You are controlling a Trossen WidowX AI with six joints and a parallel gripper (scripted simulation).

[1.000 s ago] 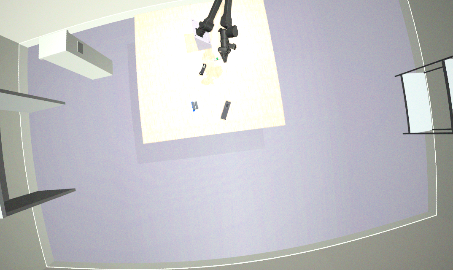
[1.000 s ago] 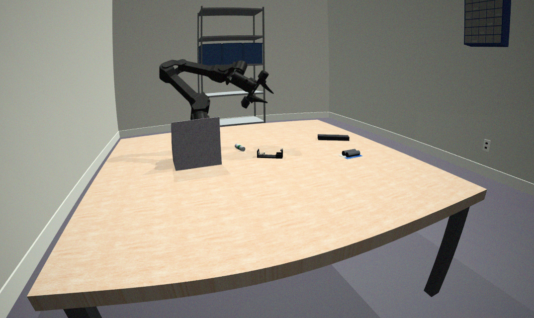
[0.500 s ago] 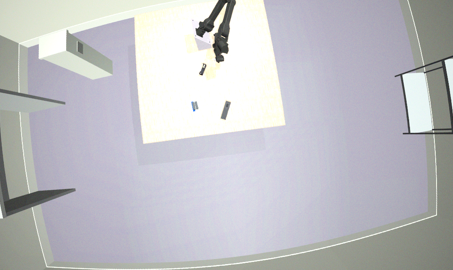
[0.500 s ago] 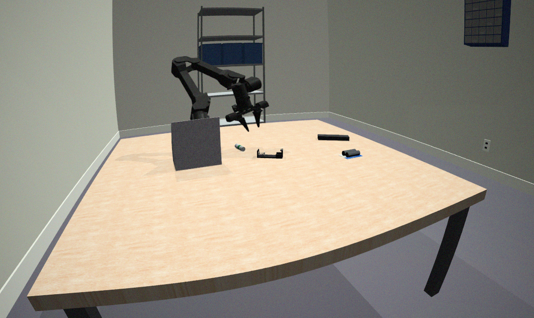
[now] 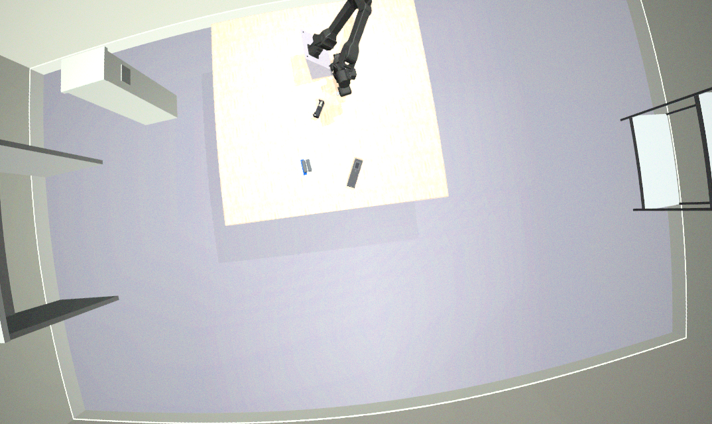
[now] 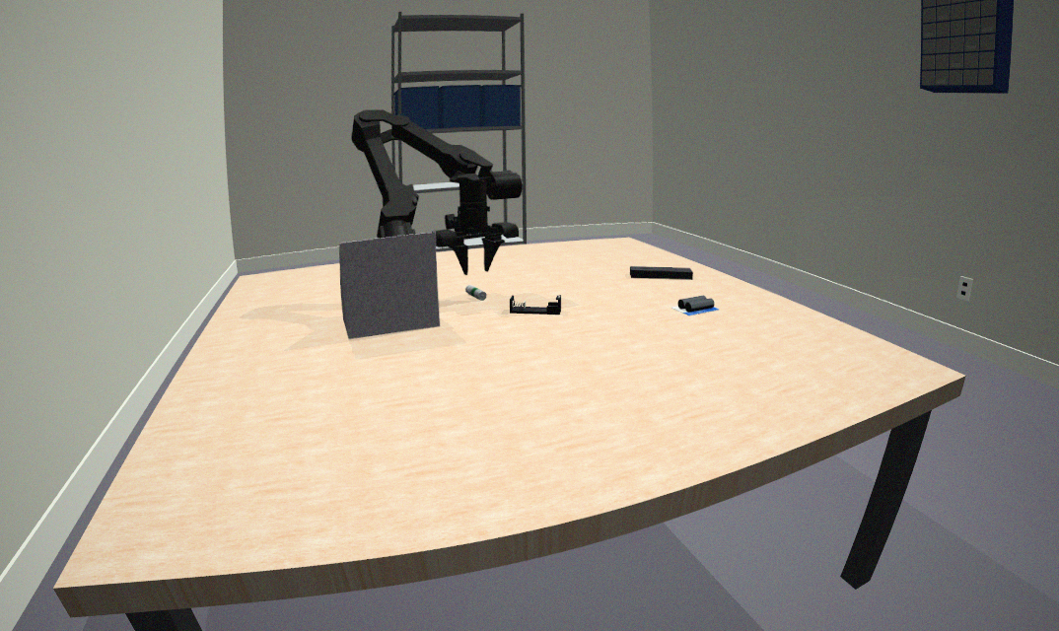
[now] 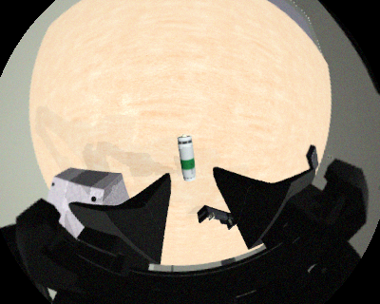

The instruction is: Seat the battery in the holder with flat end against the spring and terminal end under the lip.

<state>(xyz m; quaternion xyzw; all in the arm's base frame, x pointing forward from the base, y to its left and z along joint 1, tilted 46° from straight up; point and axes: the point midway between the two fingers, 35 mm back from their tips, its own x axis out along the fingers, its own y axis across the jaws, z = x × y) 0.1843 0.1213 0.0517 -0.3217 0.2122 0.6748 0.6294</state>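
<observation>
The battery (image 6: 475,293) (image 7: 186,158), white with a green band, lies on its side on the table. In the wrist view its terminal end points up the frame, away from the gripper. The empty black holder (image 5: 318,108) (image 6: 534,310) (image 7: 217,216) stands on the table beside it; its spring shows at the left end in the exterior view, and the lip end is at the right. My gripper (image 6: 476,271) (image 7: 192,174) points down, open and empty, above the table near the battery. In the wrist view the right finger partly covers the holder. The top view does not show the battery; the arm covers that place.
A grey box (image 6: 389,286) (image 7: 89,190) stands left of the battery, close to the arm. Two dark cylinders (image 6: 695,302) on a blue and white card and a long dark bar (image 5: 355,172) (image 6: 661,272) lie farther off on the table (image 5: 274,200) (image 6: 439,439).
</observation>
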